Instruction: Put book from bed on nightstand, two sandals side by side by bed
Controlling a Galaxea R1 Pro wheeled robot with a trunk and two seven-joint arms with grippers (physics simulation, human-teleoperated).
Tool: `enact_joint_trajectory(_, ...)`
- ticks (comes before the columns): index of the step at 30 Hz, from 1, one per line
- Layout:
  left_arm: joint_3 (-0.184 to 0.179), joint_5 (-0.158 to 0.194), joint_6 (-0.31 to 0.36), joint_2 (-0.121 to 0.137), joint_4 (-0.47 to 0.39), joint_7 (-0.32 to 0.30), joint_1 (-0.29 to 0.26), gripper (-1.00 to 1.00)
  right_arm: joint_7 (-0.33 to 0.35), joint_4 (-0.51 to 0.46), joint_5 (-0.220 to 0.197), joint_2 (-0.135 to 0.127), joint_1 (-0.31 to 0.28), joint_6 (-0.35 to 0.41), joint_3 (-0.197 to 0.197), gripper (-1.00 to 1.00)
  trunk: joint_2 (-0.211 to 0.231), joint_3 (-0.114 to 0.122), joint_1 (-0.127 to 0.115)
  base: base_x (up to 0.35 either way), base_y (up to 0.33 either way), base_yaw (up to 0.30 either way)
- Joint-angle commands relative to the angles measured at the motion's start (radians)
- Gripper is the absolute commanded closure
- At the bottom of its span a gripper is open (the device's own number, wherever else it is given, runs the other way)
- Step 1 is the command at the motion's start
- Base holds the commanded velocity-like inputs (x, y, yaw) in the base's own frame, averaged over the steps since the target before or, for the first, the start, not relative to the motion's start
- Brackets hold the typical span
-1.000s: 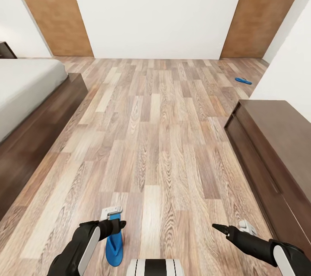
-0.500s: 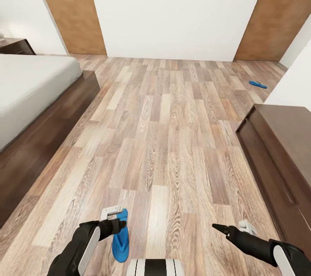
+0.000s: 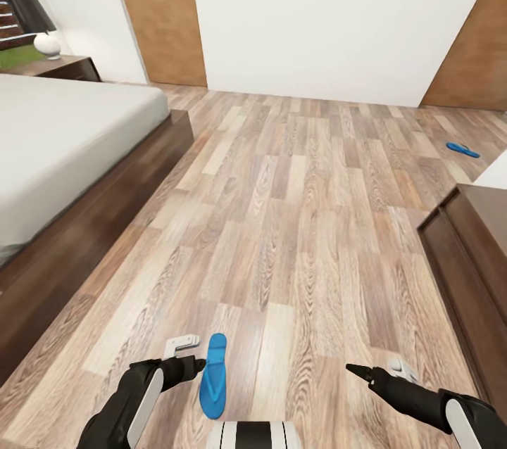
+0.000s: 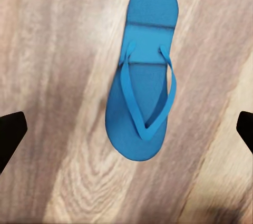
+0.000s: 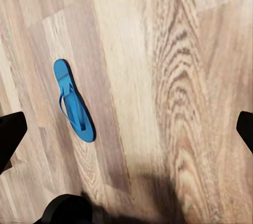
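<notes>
My left gripper point(image 3: 189, 357) hangs with fingers spread wide over the wood floor point(image 3: 296, 224), holding nothing; a blue sandal point(image 3: 213, 375) lies flat just beside it. My right gripper point(image 3: 377, 371) is spread too, empty. The other sandal point(image 3: 462, 150) lies far off by the wall, the bed point(image 3: 63, 146) to my left.

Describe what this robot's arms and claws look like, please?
Both arms are glossy black with white shell panels nearer the body. The left gripper has black, tapered fingers beside a pale grey part; the right gripper ends in a black pointed tip beside a small white part. No cables or markings show.
</notes>
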Motion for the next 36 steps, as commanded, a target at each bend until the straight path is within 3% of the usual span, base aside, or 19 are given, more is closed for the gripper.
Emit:
enact_joint_trajectory(1,0.0,0.004,0.005,0.0,-0.001,0.001,0.0,-1.0,0.003,0.0,0.0,0.0,0.0,0.006,-0.002,-1.0,0.0,-0.001,0.0,0.058,-0.075,0.091)
enact_joint_trajectory(22,-0.002,0.004,0.005,0.0,0.0,0.0,0.0,-1.0,0.003,0.0,0.0,0.0,0.0,0.006,-0.002,-1.0,0.0,-0.001,0.0,0.035,-0.103,0.013)
enact_joint_trajectory(36,-0.005,0.003,0.006,-0.002,0.0,0.0,0.0,-1.0,0.003,0.0,0.0,0.0,0.0,0.006,-0.002,-1.0,-0.001,-0.008,0.001,0.0,-0.012,0.0)
